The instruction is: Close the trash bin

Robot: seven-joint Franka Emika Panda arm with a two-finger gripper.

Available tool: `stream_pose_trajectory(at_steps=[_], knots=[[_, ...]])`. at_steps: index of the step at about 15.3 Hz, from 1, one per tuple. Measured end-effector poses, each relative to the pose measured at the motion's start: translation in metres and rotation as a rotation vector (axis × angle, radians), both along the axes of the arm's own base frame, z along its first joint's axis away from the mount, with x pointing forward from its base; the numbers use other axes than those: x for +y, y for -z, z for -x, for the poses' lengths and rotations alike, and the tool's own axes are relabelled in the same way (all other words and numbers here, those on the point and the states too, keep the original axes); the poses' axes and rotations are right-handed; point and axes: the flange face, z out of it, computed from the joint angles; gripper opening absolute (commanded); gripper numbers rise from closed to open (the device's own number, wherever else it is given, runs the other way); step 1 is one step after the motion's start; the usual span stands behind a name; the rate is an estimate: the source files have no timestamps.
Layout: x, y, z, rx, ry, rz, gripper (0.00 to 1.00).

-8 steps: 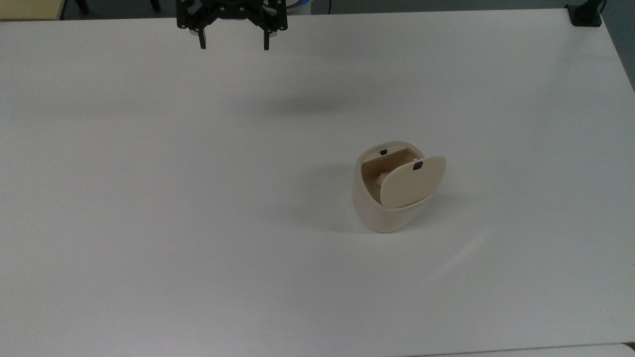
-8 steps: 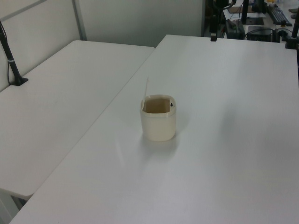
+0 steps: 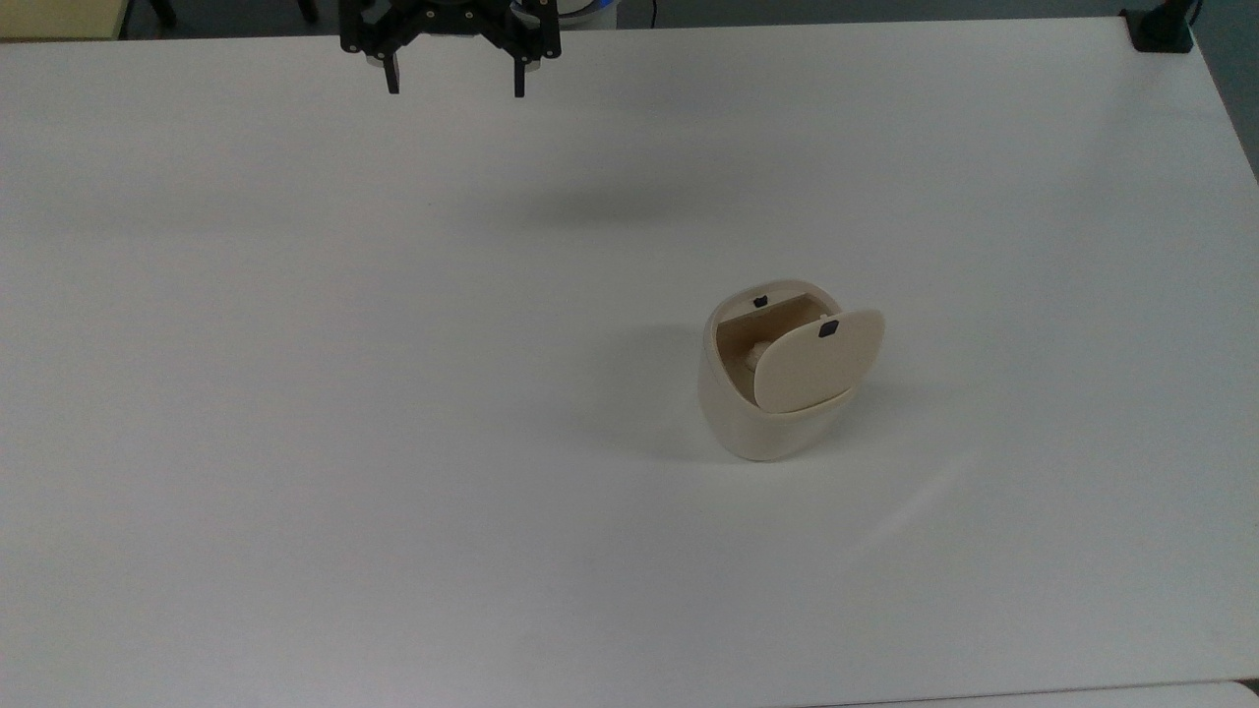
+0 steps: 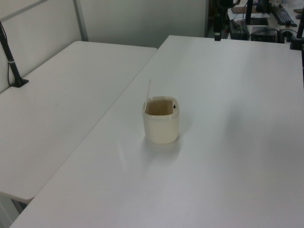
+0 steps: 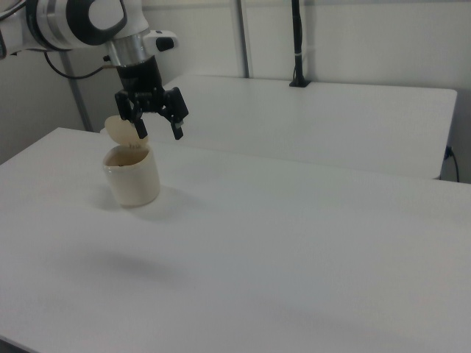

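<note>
The cream-beige trash bin [image 3: 767,423] stands on the white table [image 3: 295,393], right of centre in the top view. Its flat lid [image 3: 814,362] is swung up and open, with a small black mark near its tip. The tan interior [image 3: 733,339] shows, with a small pale lump inside. My gripper [image 3: 455,87] hangs open and empty at the top view's upper edge, far from the bin. In the left view the bin [image 4: 161,124] sits mid-table with the lid [image 4: 149,89] seen edge-on. In the right view the gripper [image 5: 157,131] hovers above the table nearer the camera than the bin [image 5: 132,184].
A black clamp [image 3: 1161,28] sits on the table's corner at the top view's upper right. A second white table [image 4: 57,104] adjoins along the left view's left, with a black post [image 4: 12,64] on it. A dark pole [image 5: 297,44] rises behind in the right view.
My gripper has shifted a little toward the top view's upper edge and slightly left, still open. The bin and its lid have not moved.
</note>
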Motion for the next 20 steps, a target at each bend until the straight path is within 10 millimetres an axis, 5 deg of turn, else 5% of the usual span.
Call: stream_pose_trajectory(at_steps=[2, 3, 4, 5, 7, 20], knots=[[0.0000, 0.0000, 0.0000, 0.000, 0.000, 0.000, 0.93], [0.0000, 0.0000, 0.0000, 0.000, 0.000, 0.000, 0.75], [0.0000, 0.0000, 0.0000, 0.000, 0.000, 0.000, 0.45], [0.0000, 0.0001, 0.0000, 0.000, 0.000, 0.000, 0.26], [0.0003, 0.0002, 0.0000, 0.000, 0.000, -0.002, 0.00], [0.0094, -0.0001, -0.0044, -0.032, -0.007, -0.057, 0.00]])
